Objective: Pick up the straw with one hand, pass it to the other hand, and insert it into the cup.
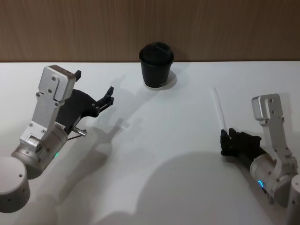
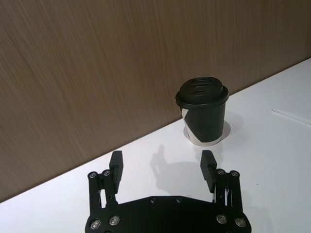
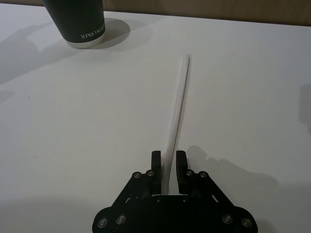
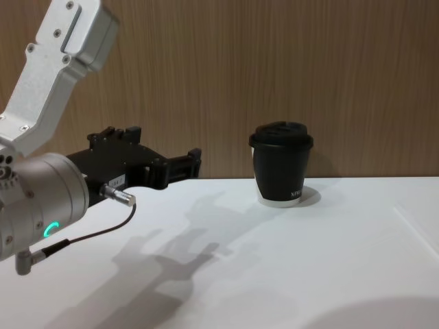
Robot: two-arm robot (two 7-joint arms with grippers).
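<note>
I judged the straw [image 3: 179, 97] very light, thin-walled, slippery and easily crushed; a gentle hold near one end would suit the handover. It was long, straight and white, and lay flat on the table [image 1: 154, 140], right of the cup [image 1: 156, 65] and well apart. The right gripper [image 3: 168, 158] had its fingers apart on either side of its near end. The left gripper [image 2: 163, 160] hovered with fingers spread, facing the cup.

One cup [image 1: 157, 65] is standing on the table [image 1: 154, 154] toward its far edge, and one lid [image 1: 156, 50] is sitting on it. One straw [image 1: 218, 110] is showing toward the table's right edge. Two grippers are showing: one left gripper [image 1: 93, 84] and one right gripper [image 1: 226, 140].
</note>
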